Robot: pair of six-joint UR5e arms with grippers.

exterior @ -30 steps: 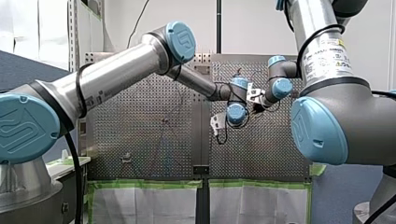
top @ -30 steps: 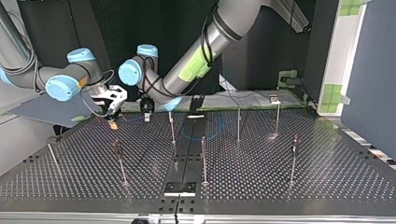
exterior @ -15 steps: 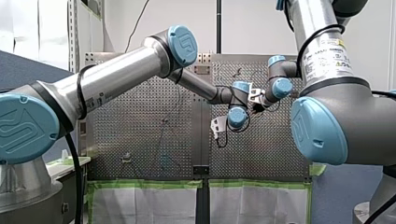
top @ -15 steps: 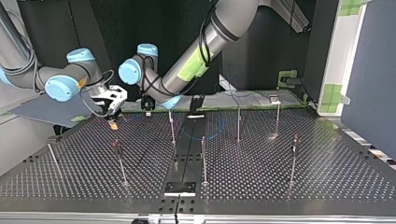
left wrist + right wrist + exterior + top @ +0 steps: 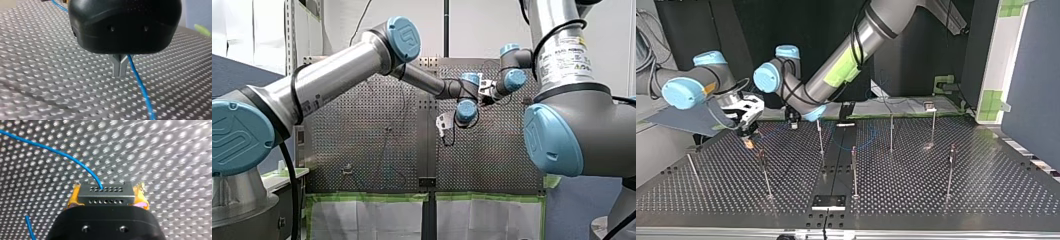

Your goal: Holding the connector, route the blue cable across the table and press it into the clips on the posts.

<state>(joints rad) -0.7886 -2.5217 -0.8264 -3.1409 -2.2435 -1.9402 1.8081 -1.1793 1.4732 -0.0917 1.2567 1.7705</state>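
In the right wrist view my right gripper (image 5: 105, 196) has its yellow pads (image 5: 72, 200) shut on the grey connector (image 5: 105, 193). The blue cable (image 5: 62, 155) arcs away from the connector over the perforated table. At the top view's left, this gripper (image 5: 749, 131) hangs over the table. My left gripper (image 5: 120, 72) is black with metal fingers (image 5: 116, 66) that stand together, tips near the table. The blue cable (image 5: 140, 85) comes out right at their side. In the top view my left gripper (image 5: 793, 120) stands just beside my right one, at the table's far edge.
Several thin posts with clips stand on the table, among them one near the grippers (image 5: 820, 136), one in the middle (image 5: 854, 170) and one toward the front (image 5: 764, 172). A black block (image 5: 828, 201) sits at the front edge. Loose blue cable (image 5: 868, 144) curves between the posts.
My left gripper's fingers have closed. My right gripper with the connector has moved mainly upward. My left arm shifted slightly with it.
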